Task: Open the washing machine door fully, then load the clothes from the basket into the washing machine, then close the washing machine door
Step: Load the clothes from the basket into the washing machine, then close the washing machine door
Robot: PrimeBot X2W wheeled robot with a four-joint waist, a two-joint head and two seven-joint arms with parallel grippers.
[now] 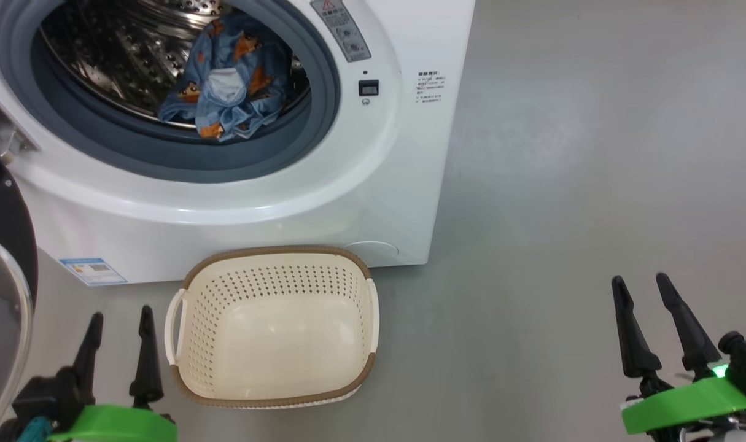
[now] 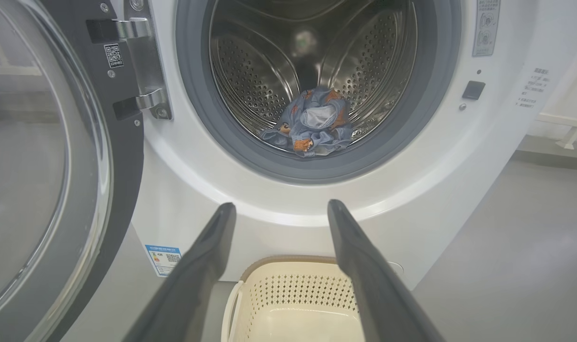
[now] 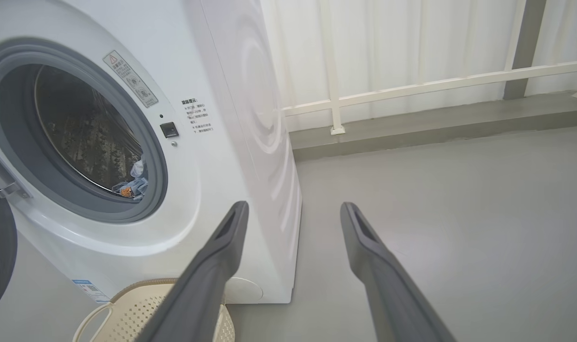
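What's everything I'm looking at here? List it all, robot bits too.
washing machine: one, white, on the floor
washing machine door: one, black rim, clear glass, swung open at head view's left
clothes: one bundle, light blue with orange print, inside the drum
basket: one, cream, brown rim, on floor before the machine, nothing inside
label sticker: one, blue, machine's lower front
railing: one, white, beyond the machine
floor: grey
left gripper: one, dark, open, beside the basket
right gripper: one, dark, open, above bare floor

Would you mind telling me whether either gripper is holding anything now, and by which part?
Nothing is held: the left gripper and the right gripper are both open and empty, and the clothes lie inside the washing machine.
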